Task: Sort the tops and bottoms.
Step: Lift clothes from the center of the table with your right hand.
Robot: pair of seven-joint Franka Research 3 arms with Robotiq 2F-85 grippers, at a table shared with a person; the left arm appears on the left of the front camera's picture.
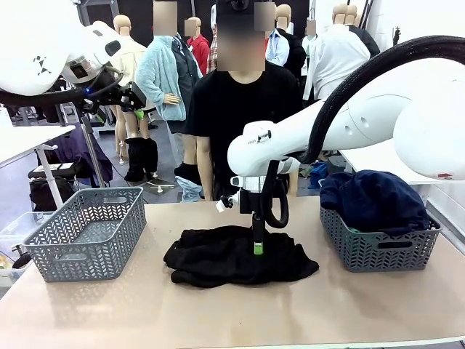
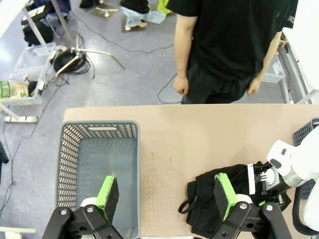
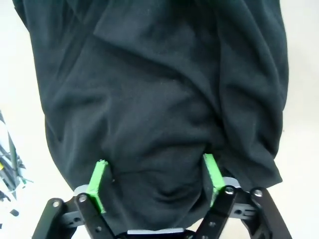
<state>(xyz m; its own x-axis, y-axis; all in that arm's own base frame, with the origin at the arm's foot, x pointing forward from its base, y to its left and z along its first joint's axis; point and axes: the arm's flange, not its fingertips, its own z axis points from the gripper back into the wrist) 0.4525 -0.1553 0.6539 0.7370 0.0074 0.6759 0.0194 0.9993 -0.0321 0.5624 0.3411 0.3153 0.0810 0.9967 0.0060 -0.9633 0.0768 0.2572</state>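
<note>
A crumpled black garment [image 1: 218, 260] [image 2: 202, 191] [image 3: 159, 89] lies on the table's middle. My right gripper [image 1: 257, 247] [image 3: 154, 164] points straight down onto it, open, with its green fingers pressed into the cloth on either side of a fold. The dark navy blue shirt [image 1: 374, 200] is heaped in the grey basket [image 1: 378, 251] on the right. The bright green shirt is mostly hidden under it. High over the table's left side, my left gripper [image 1: 134, 102] [image 2: 164, 179] hangs open with nothing between its fingers, above the edge of the left grey basket [image 2: 99, 164].
The left grey basket [image 1: 87, 233] holds nothing. A person [image 1: 243, 109] in a black T-shirt stands at the far edge with both hands hanging down [image 2: 180, 89]. Bare tabletop [image 1: 218, 320] runs along the near edge. A tripod and cables [image 2: 79, 55] are on the floor beyond.
</note>
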